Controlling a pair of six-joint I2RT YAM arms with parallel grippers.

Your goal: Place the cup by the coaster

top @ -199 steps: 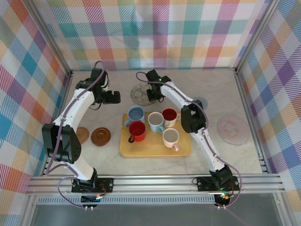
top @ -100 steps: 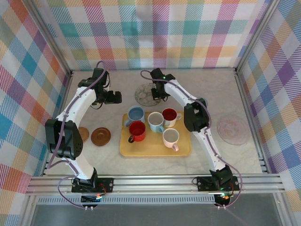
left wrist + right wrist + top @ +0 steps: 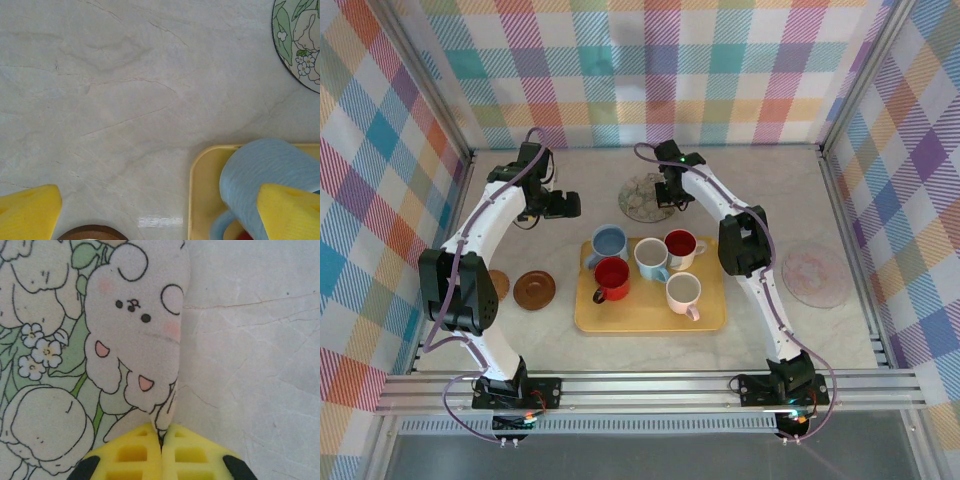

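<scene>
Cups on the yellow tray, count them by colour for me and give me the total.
Blue: 1, the blue cup
Red: 1, the red cup
Pale with a dark red inside: 1, the far right cup
Pale with a white inside: 2, the middle cup and the near cup
Total: 5 cups on the tray

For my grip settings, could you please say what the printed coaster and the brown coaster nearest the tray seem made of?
Printed coaster: matte, finely grainy face under a cartoon print, perhaps absorbent ceramic or fabric. Brown coaster: probably wood, smooth, with a concentric ring; plastic possible.
</scene>
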